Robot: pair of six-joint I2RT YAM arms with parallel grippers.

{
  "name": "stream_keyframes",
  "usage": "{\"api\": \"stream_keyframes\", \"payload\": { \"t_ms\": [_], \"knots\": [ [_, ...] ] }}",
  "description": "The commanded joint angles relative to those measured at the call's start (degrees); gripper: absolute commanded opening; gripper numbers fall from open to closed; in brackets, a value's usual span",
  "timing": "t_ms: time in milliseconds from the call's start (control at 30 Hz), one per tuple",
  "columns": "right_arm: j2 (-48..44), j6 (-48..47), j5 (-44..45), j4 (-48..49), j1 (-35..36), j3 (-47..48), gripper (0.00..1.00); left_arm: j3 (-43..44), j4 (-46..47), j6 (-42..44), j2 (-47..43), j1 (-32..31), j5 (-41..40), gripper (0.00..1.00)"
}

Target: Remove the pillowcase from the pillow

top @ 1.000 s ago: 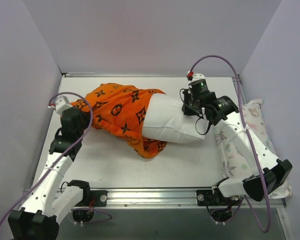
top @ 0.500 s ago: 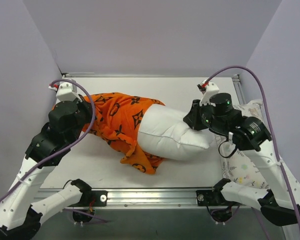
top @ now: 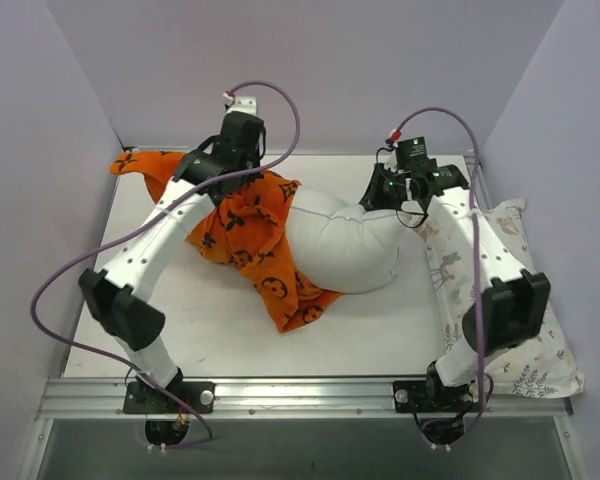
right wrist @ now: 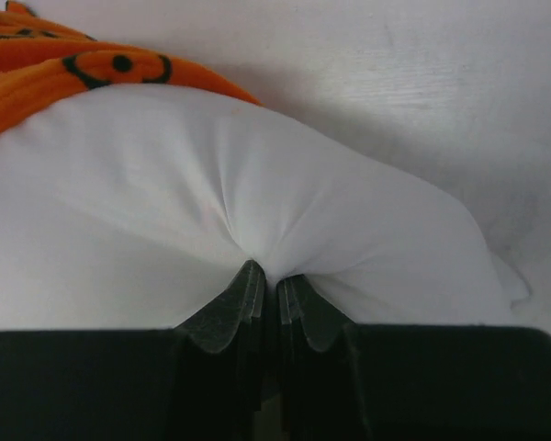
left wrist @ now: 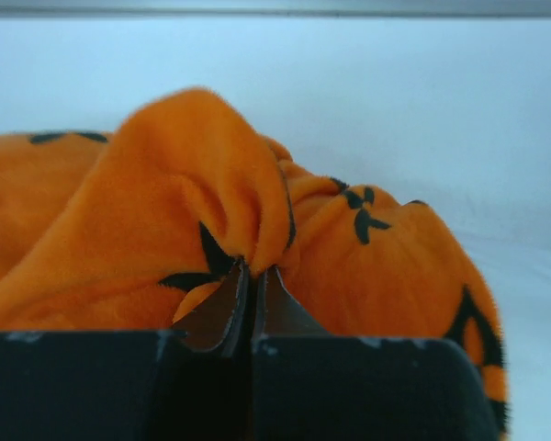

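Note:
The orange pillowcase (top: 250, 230) with black motifs still covers the left part of the white pillow (top: 345, 245) in the middle of the table. My left gripper (top: 242, 172) reaches over to the far side and is shut on a pinched fold of the pillowcase (left wrist: 202, 202); its tips (left wrist: 254, 271) bite the orange fabric. At the pillow's far right end my right gripper (top: 380, 195) is shut on a gathered pinch of the pillow (right wrist: 257, 184), with creases running into the tips (right wrist: 268, 271).
A second white pillow with a pastel print (top: 500, 300) lies along the table's right edge, under my right arm. An orange flap (top: 145, 163) trails toward the far left corner. Walls close in the table at the back and on both sides.
My left arm has swung from the left edge up and across to the far middle, dragging the pillowcase with it. The right gripper moved back toward the far wall with the pillow's end.

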Motion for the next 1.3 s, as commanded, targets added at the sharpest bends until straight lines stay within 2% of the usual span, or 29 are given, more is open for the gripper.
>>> {"api": "stream_keyframes", "payload": {
  "t_ms": [0,33,133,167,233,267,367,433,467,567,600,700,900,1067,1133,1200,1267],
  "knots": [
    [8.21,3.07,-0.60,3.75,-3.14,4.29,0.00,5.45,-1.51,0.26,11.87,2.27,7.94,0.00],
    [10.32,3.42,-0.25,3.57,-3.76,4.82,0.00,6.59,-1.43,-0.27,13.83,2.54,8.39,0.00],
    [16.05,5.09,1.07,4.35,-5.78,6.23,0.21,10.29,-2.04,-0.88,19.81,2.89,8.92,0.01],
    [17.27,5.61,1.86,4.88,-6.05,6.31,0.35,11.25,-2.04,-0.97,20.78,3.24,9.09,0.03],
    [17.55,6.06,3.71,6.11,-7.10,6.58,0.51,11.79,-1.95,-1.76,22.81,3.94,9.70,0.07],
    [16.42,6.41,4.23,6.73,-7.45,6.32,0.64,12.05,-1.95,-1.85,23.51,4.29,10.67,0.09],
    [12.47,6.50,5.64,8.23,-8.24,7.63,0.79,11.71,-1.86,-2.29,25.71,5.52,11.90,0.18],
    [10.79,5.27,7.48,6.49,-8.25,11.65,0.84,10.48,-1.25,-2.29,26.85,5.88,12.52,0.22],
    [9.04,4.83,8.45,6.04,-8.33,12.81,0.94,10.21,-0.99,-2.21,27.38,5.88,13.48,0.29],
    [4.57,3.42,11.96,5.06,-8.33,15.28,0.98,11.00,-0.63,-0.72,29.66,5.62,17.25,0.38],
    [3.24,3.07,13.54,5.06,-8.25,15.19,0.98,11.26,-0.98,-0.45,30.62,5.44,17.61,0.45],
    [-1.51,1.75,17.15,5.68,-8.07,13.44,1.00,10.83,-0.90,-0.80,31.07,5.35,19.37,0.59],
    [-8.28,-1.23,13.29,7.52,-4.74,5.11,1.00,8.11,-0.46,-1.59,30.64,4.74,22.36,0.69],
    [-15.22,-3.87,18.74,10.85,8.17,-10.09,1.00,3.27,2.52,-2.64,28.35,3.94,22.80,0.76],
    [-17.15,-3.44,24.25,14.54,12.65,-18.61,1.00,2.56,3.23,-2.82,28.35,4.03,24.02,0.77],
    [-15.86,-3.43,25.51,17.18,13.46,-21.80,1.00,2.74,3.23,-2.82,28.44,3.68,23.86,0.77],
    [-9.11,-4.57,25.60,17.28,12.59,-20.41,1.00,2.65,3.41,-3.00,27.83,3.07,24.12,0.77]
  ]
}}
